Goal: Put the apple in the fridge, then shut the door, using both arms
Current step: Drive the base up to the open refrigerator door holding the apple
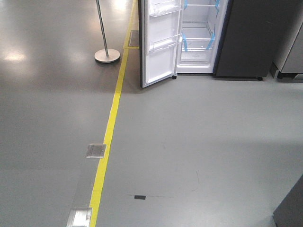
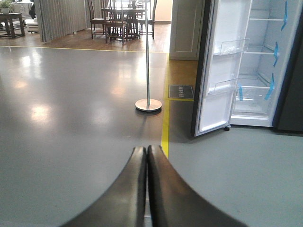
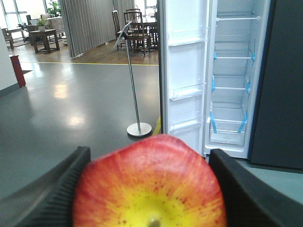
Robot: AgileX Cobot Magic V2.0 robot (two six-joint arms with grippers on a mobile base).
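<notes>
Red-yellow apple clamped in right fingers | left fingers pressed together, empty | fridge door open

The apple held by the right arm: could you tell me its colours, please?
The apple is red, yellow around the stem; right wrist view.

Curved black end effector fingers (right pads ribbed)

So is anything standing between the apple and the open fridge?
Nothing visible does. The door is swung wide, the floor up to the fridge is bare, and the sign pole stands left of the door, off the path of the apple.
</notes>
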